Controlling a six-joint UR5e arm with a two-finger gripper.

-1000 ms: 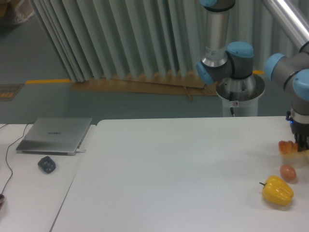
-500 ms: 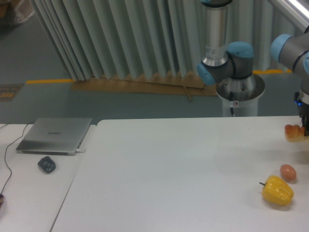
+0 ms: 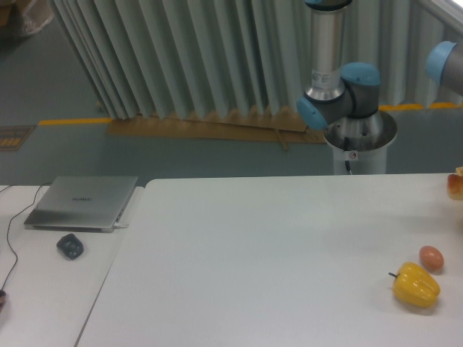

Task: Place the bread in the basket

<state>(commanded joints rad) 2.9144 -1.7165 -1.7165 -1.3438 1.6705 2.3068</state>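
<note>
Only the left end of the bread (image 3: 456, 186), a golden-brown roll, shows at the right edge of the frame. It hangs above the white table (image 3: 275, 246), not resting on it. My gripper is past the right edge and out of view. Of that arm a blue joint (image 3: 445, 63) shows at the upper right. The basket is out of view.
A yellow bell pepper (image 3: 416, 285) and a small brownish egg (image 3: 431, 258) lie at the table's right front. The arm's base column (image 3: 352, 130) stands behind the table. A closed laptop (image 3: 83, 202) and a dark mouse (image 3: 70, 246) lie on the left side table.
The bread has gone up and to the right with the gripper. The gripper has left the frame, and the bread is now half cut off by the right edge.
</note>
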